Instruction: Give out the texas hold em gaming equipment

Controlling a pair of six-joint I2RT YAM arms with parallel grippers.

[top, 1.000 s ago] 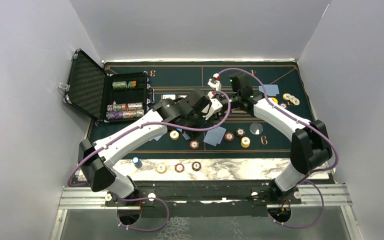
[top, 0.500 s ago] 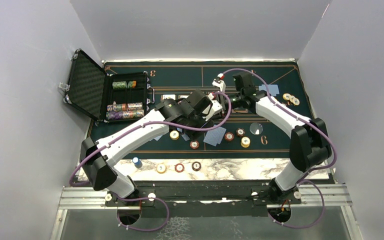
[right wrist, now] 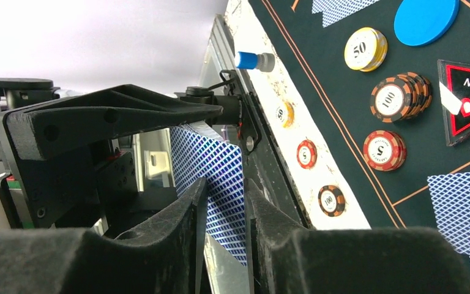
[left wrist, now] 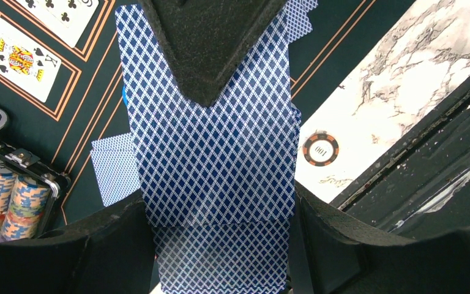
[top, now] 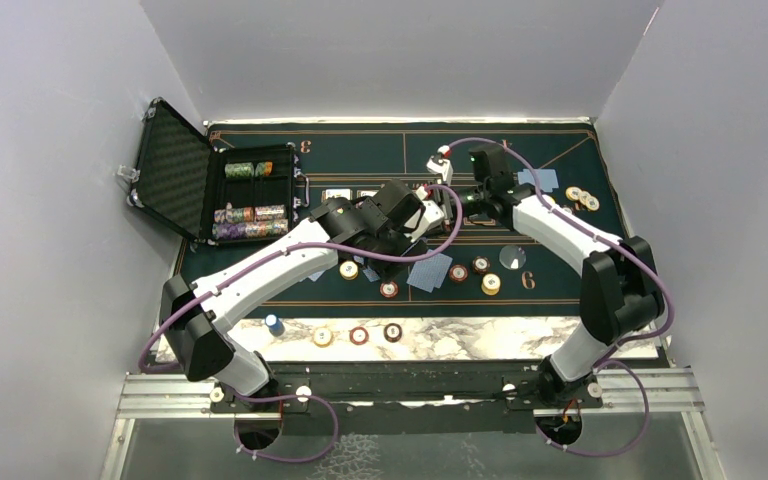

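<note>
The green mat lies on the surface. In the top view the two arms cover its middle, so some of what lies there is hidden.

One black case stands open at the mat's left side. The rows of chips in it are too small to count.

The left pincer is squeezed tight on a stack of blue cards, held up over the mat. Its two fingers show at the sides of the stack, and I cannot count the cards.

The right pincer has its two fingers close on each side of a blue card's edge. Only a thin gap shows, and I cannot tell if they press on it.

Two face-up cards lie on the mat near the case, and one is cut off at the picture edge. One red-edged triangle marker and one blue disc are cut off too.

Three loose chips sit in a row on the white marble strip. Three chip piles sit on the mat beside the marker.
</note>
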